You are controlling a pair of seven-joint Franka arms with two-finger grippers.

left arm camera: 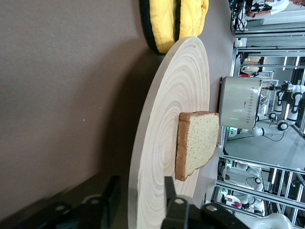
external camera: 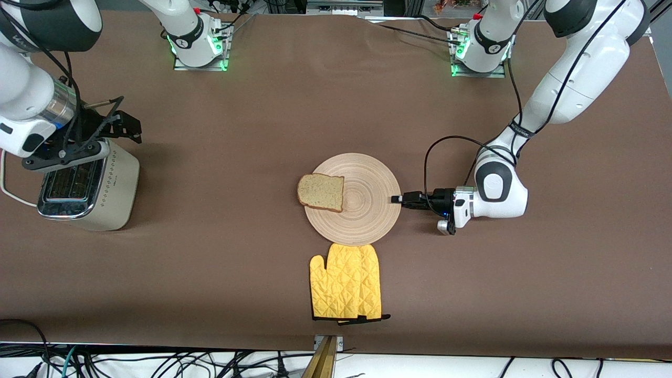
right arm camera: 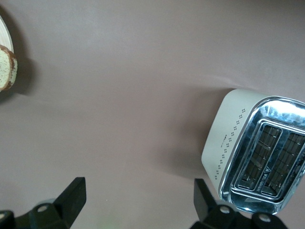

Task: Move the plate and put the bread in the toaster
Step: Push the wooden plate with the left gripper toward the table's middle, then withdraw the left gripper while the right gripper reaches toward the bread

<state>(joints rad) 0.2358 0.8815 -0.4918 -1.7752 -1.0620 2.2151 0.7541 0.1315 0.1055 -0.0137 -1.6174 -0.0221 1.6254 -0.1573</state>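
The round light-wood plate (external camera: pixel 367 210) lies mid-table with the bread (external camera: pixel 321 192) on its edge toward the right arm's end. My left gripper (external camera: pixel 397 199) is low at the plate's rim toward the left arm's end. In the left wrist view its open fingers (left arm camera: pixel 112 191) straddle the plate rim (left arm camera: pixel 143 157), one on each side and not closed on it, with the bread (left arm camera: pixel 198 143) farther along. The cream toaster (external camera: pixel 84 189) stands at the right arm's end. My right gripper (external camera: pixel 123 126) hangs open and empty above the table beside the toaster (right arm camera: pixel 257 148).
A yellow quilted oven mitt (external camera: pixel 346 282) lies just nearer the front camera than the plate, touching its rim, and also shows in the left wrist view (left arm camera: pixel 174 21). The toaster's white cord (external camera: pixel 8 191) loops on the table beside it. Brown table (external camera: pixel 236 131) all around.
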